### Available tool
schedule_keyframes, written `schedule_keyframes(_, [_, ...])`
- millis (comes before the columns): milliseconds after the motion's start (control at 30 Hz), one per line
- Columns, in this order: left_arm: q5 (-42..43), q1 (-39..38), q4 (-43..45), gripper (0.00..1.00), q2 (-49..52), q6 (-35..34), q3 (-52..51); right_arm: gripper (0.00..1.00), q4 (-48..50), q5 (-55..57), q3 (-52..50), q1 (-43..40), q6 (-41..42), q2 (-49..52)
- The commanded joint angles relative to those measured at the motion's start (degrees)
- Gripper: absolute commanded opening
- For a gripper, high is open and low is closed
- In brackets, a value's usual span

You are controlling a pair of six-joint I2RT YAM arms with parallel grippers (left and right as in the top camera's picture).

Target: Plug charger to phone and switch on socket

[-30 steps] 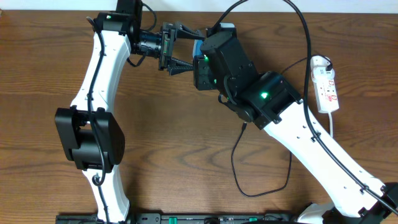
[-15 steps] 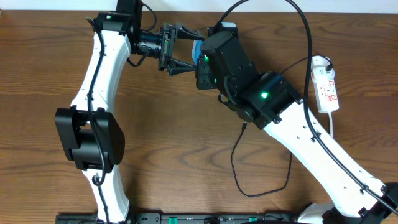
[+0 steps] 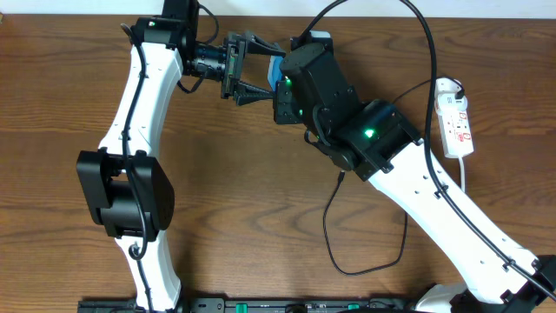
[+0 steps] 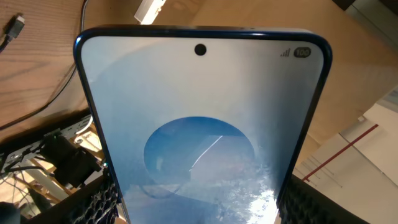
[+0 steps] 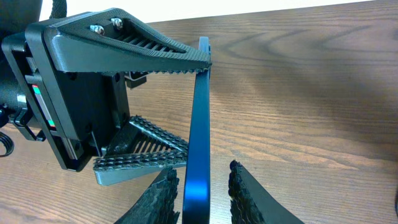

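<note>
The phone [image 4: 199, 124] is held upright off the table, its blue screen filling the left wrist view. My left gripper [image 3: 271, 74] is shut on its two long edges. In the right wrist view the phone [image 5: 199, 93] shows edge-on, and my right gripper [image 5: 205, 177] is open around its near end with a small gap at each finger. The socket [image 3: 455, 117] lies at the far right of the table. The charger cable [image 3: 328, 228] loops on the table under my right arm. Its plug tip [image 4: 15, 26] lies loose on the wood.
The socket's white cord [image 3: 463, 178] runs toward the near right. My right arm [image 3: 434, 191] crosses the middle of the table. A thick black arm cable [image 3: 426, 43] arcs over the far right.
My right gripper has closed partway around the phone. The left gripper and the phone have held still.
</note>
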Motion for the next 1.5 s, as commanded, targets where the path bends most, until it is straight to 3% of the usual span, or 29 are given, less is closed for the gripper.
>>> schedule_keyframes(0, [2.38, 0.28, -0.11, 0.74, -0.63, -0.13, 0.57, 0.26, 0.52, 1.07, 1.31, 0.83, 0.74, 0.11])
schedule_keyframes(967, [1.79, 0.28, 0.94, 0.74, -0.63, -0.15, 0.57, 0.21, 1.27, 2.58, 1.44, 0.83, 0.72, 1.86])
schedule_keyframes(1300, [1.79, 0.28, 0.94, 0.74, -0.63, -0.13, 0.57, 0.12, 1.36, 2.58, 1.46, 0.83, 0.72, 1.86])
schedule_keyframes(1467, [1.81, 0.28, 0.92, 0.74, -0.63, -0.13, 0.57, 0.02, 1.4, 2.6, 1.44, 0.83, 0.72, 1.86])
